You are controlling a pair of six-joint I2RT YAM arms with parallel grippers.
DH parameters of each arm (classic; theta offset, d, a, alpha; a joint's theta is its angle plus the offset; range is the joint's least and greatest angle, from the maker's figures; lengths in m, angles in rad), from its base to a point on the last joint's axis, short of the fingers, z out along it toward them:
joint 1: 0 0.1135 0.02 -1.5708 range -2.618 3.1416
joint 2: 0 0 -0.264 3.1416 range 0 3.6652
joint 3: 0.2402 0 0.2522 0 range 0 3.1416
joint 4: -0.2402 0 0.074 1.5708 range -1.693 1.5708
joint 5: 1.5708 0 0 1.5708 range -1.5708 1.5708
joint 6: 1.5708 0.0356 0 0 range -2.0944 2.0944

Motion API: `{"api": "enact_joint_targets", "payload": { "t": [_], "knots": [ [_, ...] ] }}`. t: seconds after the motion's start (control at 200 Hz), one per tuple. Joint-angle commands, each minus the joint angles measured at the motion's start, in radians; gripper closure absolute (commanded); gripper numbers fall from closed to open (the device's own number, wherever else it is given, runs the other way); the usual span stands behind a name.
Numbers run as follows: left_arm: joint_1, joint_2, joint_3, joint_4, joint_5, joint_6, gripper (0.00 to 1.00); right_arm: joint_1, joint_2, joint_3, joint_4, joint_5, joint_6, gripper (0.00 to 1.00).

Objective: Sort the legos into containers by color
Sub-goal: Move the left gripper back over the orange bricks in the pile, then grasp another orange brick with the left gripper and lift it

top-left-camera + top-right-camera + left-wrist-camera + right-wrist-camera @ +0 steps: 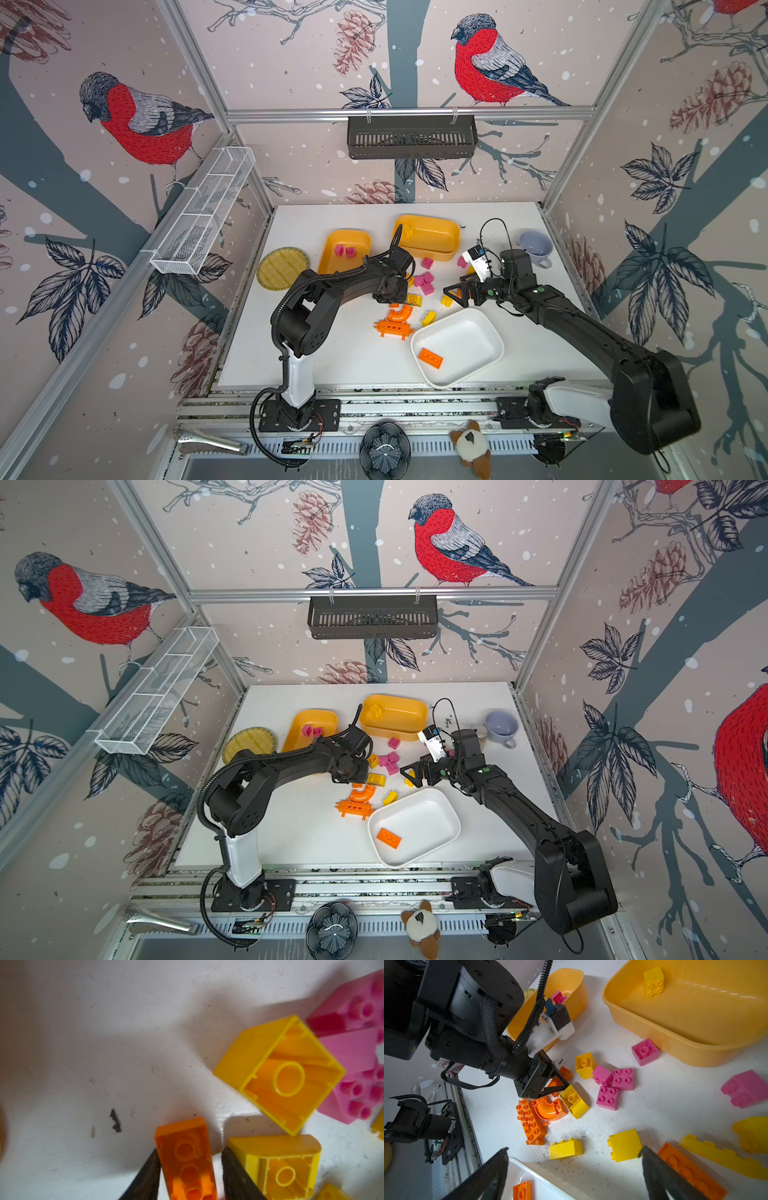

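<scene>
My left gripper [190, 1149] points down into the loose legos at mid-table, jaws open around an orange plate [185, 1159] lying upside down. One finger touches it and a thin gap shows at the other. Yellow blocks [280, 1076] and pink cubes [426, 282] lie beside it, with an orange arch [400, 312] and a spiky bar [392, 328] nearer the front. My right gripper [574, 1150] hovers wide open and empty by the white container [461, 340], which holds one orange plate [430, 358]. One yellow-orange container [349, 241] holds two pink cubes. The other [436, 237] holds a yellow block.
A round woven yellow plate [282, 268] lies at the table's left edge. A grey-blue cup [536, 247] stands at the back right. A wire basket [203, 216] hangs on the left wall and a black one [411, 137] on the back wall.
</scene>
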Motion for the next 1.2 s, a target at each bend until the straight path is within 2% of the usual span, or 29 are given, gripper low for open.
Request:
{"api": "enact_joint_targets", "payload": {
  "t": [0.0,0.145,0.37,0.48,0.665,0.775,0.911,0.986,1.061,1.196],
  "knots": [
    [-0.008,0.013,-0.005,-0.054,-0.051,-0.011,0.56,0.002,0.000,0.005,0.028,0.014,0.005,0.01],
    [-0.015,-0.003,0.014,-0.092,-0.120,0.005,0.68,0.002,-0.004,0.007,0.029,0.019,0.005,0.01],
    [-0.013,-0.049,0.095,-0.150,-0.137,0.032,0.70,0.002,-0.002,0.010,0.034,0.022,0.007,0.01],
    [-0.011,-0.064,0.156,-0.167,-0.070,0.049,0.70,0.002,-0.003,0.015,0.034,0.023,0.008,0.01],
    [-0.048,-0.116,0.207,-0.191,0.162,0.112,0.71,-0.013,-0.017,0.028,0.006,0.036,-0.009,0.01],
    [-0.092,-0.181,0.162,-0.192,0.209,0.082,0.71,-0.026,-0.035,0.026,0.001,0.040,-0.010,0.01],
    [-0.099,-0.258,0.083,-0.131,0.266,0.022,0.71,-0.039,-0.042,0.020,-0.006,0.041,-0.013,0.01],
    [-0.109,-0.278,0.062,-0.101,0.318,0.000,0.71,-0.043,-0.045,0.016,-0.009,0.038,-0.015,0.01],
    [-0.128,-0.273,0.061,-0.130,0.319,-0.022,0.72,-0.048,-0.049,0.016,-0.019,0.037,-0.021,0.01],
    [-0.218,-0.291,0.021,-0.082,0.344,-0.067,0.72,-0.065,-0.055,0.015,-0.040,0.037,-0.033,0.01]
  ]
}}
